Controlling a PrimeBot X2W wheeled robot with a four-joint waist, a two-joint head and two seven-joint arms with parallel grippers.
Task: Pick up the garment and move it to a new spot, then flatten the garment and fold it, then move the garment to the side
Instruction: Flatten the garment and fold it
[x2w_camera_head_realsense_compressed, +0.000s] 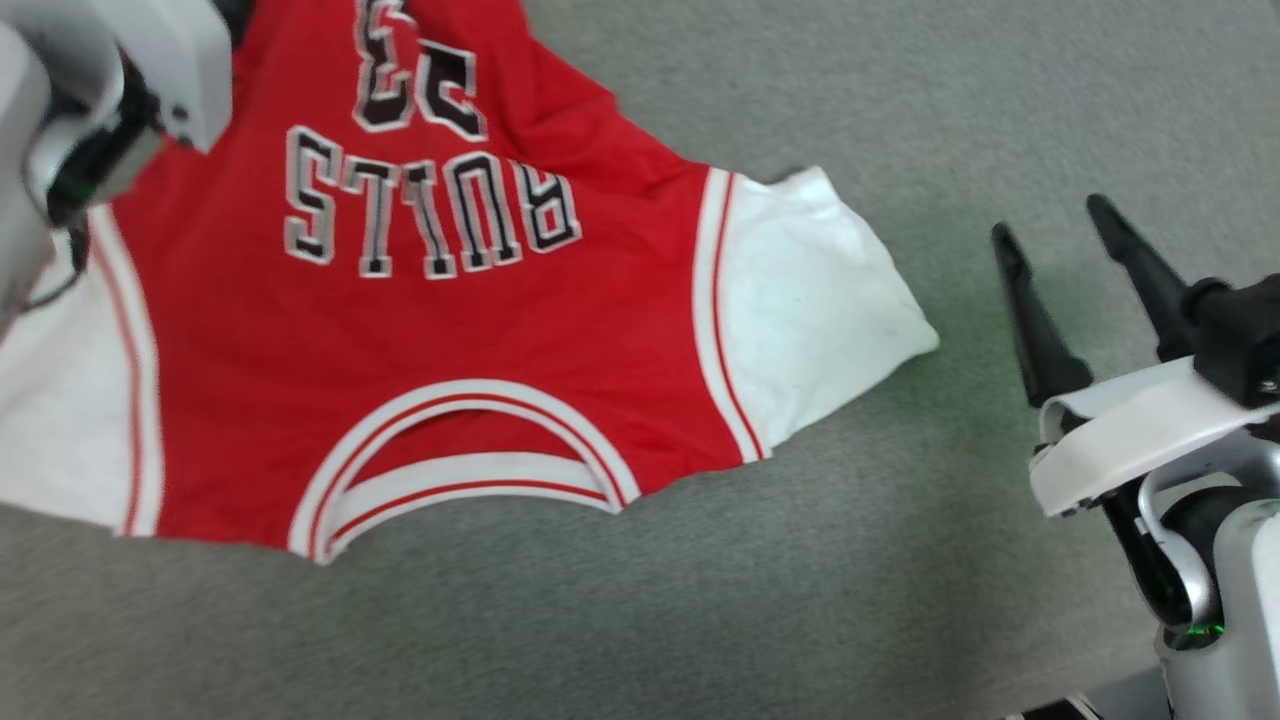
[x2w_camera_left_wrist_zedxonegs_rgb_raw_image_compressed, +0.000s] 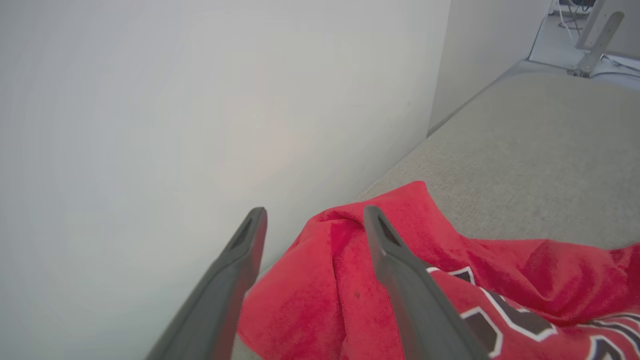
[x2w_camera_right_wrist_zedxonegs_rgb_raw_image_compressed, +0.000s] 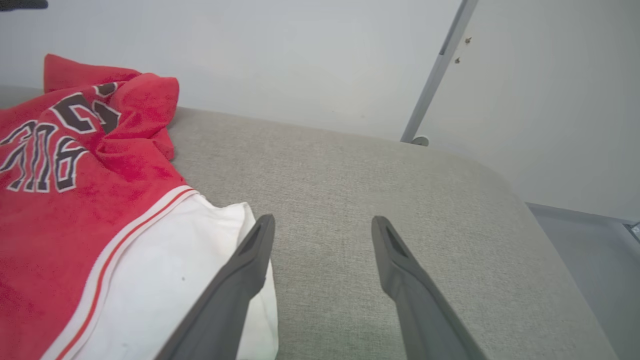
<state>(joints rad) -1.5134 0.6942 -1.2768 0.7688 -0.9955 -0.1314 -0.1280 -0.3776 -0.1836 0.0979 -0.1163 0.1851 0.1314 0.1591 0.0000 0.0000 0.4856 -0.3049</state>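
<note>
The left gripper has its 2 dark fingers spread apart, nothing between them, held well above the table, with a bunched red fold of the garment beyond them close to a pale wall. The right gripper is likewise spread and empty, above the grey fabric surface just beside a white sleeve. The garment lies spread on that surface, red-bodied, with 2 white sleeves and white-and-red striped trim at the armholes and the neckline, which faces the robot. Black-and-white block lettering reads "BULLS", upside down in the head view; a large number beyond it is partly cropped.
</note>
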